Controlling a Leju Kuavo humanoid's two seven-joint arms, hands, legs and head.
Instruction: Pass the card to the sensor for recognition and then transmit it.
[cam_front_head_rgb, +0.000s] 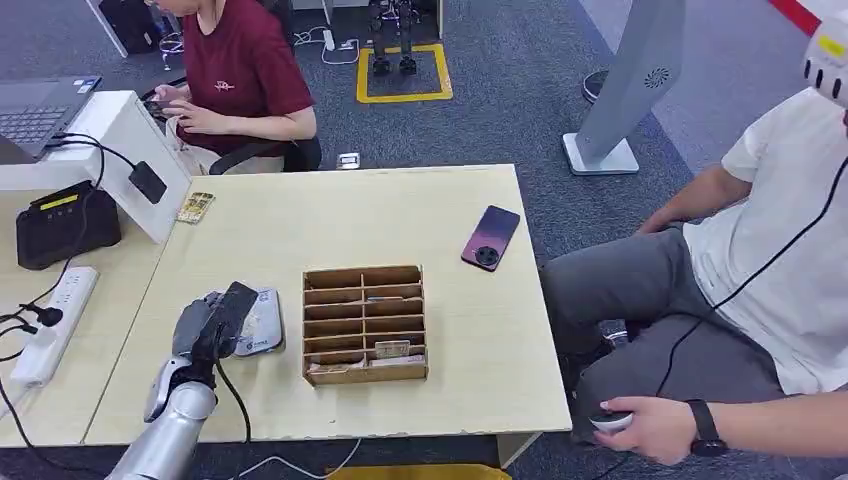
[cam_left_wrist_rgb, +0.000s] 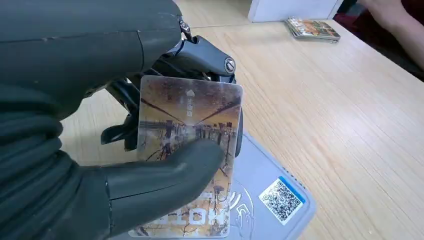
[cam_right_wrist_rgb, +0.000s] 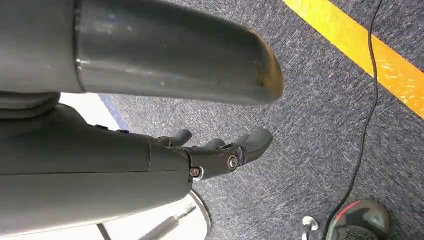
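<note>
Grey left hand (cam_left_wrist_rgb: 100, 165) pinching a brown scenic plastic card (cam_left_wrist_rgb: 187, 150) just above the flat grey sensor pad (cam_left_wrist_rgb: 280, 200), right hand (cam_right_wrist_rgb: 220, 150) empty, fingers apart over carpet, slotted wooden organiser box (cam_front_head_rgb: 365, 325) holding a few cards

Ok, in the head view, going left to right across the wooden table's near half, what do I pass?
Left hand holding the card → grey sensor → wooden organizer box.

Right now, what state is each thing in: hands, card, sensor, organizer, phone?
Left hand: grips the card.
Card: held just above the sensor.
Sensor: flat on the table, beneath the card.
Right hand: holds nothing, fingers apart.
Wooden organizer: some slots hold cards.
Phone: face down.
</note>
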